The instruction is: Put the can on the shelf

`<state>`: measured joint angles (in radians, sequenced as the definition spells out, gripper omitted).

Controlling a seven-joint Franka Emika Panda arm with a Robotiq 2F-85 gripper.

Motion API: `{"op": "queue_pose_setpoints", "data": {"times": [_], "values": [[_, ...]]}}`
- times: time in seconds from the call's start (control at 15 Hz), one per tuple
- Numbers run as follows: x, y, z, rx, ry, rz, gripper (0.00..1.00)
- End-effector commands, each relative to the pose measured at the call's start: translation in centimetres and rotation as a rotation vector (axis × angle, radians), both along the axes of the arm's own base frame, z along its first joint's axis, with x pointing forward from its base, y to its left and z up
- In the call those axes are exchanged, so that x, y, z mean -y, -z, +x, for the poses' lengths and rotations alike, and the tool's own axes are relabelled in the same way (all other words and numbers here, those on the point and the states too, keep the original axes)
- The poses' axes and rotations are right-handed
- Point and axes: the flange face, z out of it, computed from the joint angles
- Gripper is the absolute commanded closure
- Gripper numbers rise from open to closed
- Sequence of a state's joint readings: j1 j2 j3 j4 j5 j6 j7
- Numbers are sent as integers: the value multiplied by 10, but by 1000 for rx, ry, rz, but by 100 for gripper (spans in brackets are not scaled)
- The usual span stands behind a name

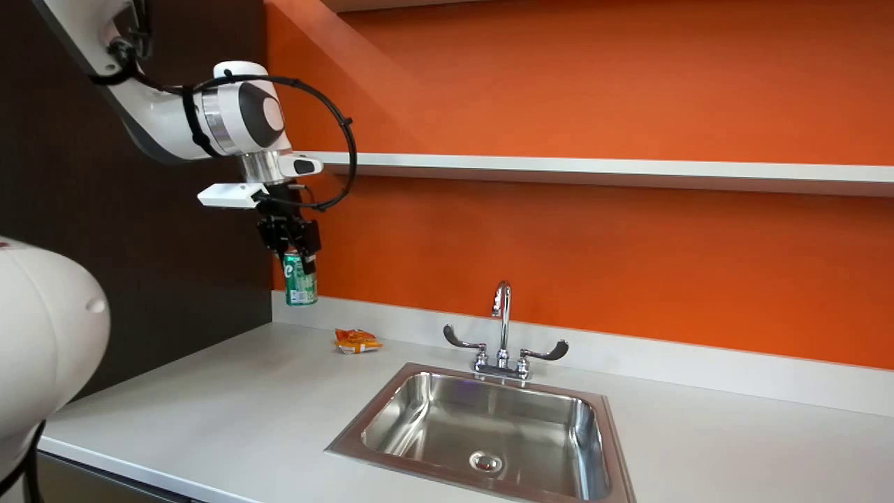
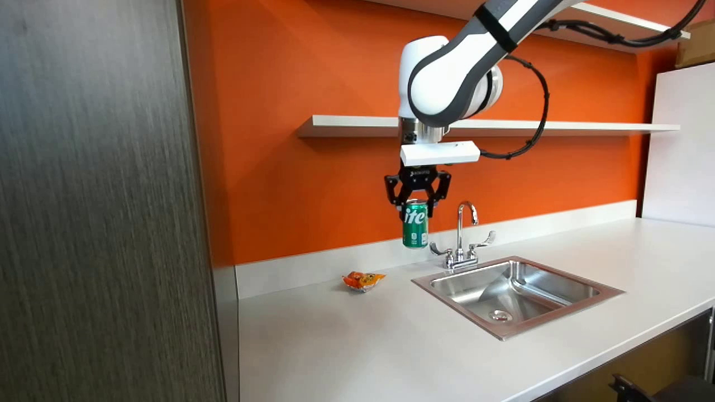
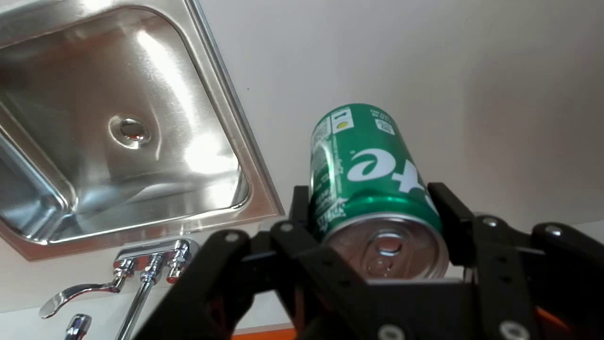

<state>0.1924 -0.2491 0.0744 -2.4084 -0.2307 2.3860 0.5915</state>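
Observation:
The can (image 1: pixel 301 288) is green with white lettering and hangs upright in the air above the counter. It also shows in an exterior view (image 2: pixel 415 231) and in the wrist view (image 3: pixel 363 156), with its silver top and pull tab towards the camera. My gripper (image 1: pixel 297 264) points down and is shut on the upper part of the can, one finger on each side; it also shows in an exterior view (image 2: pixel 416 211) and in the wrist view (image 3: pixel 368 188). The shelf (image 1: pixel 594 166) is a long white board on the orange wall, higher than the can; it also shows in an exterior view (image 2: pixel 581 128).
A steel sink (image 1: pixel 405 464) with a chrome faucet (image 1: pixel 503 321) is set in the white counter (image 2: pixel 313 346). An orange packet (image 2: pixel 363 280) lies on the counter near the wall. A dark panel (image 2: pixel 100 223) stands at the side. Another shelf (image 2: pixel 620 17) runs higher up.

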Motion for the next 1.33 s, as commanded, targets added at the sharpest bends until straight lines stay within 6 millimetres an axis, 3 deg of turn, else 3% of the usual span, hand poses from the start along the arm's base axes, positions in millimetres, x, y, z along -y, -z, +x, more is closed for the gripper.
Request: {"op": "queue_pose_setpoints", "data": {"times": [0.0,0.6,1.27], "values": [[-1,-48,-22,24,-44,-8,62],[-15,-148,-57,152,-126,-47,62],[-23,-274,-44,371,-181,-87,62]]}}
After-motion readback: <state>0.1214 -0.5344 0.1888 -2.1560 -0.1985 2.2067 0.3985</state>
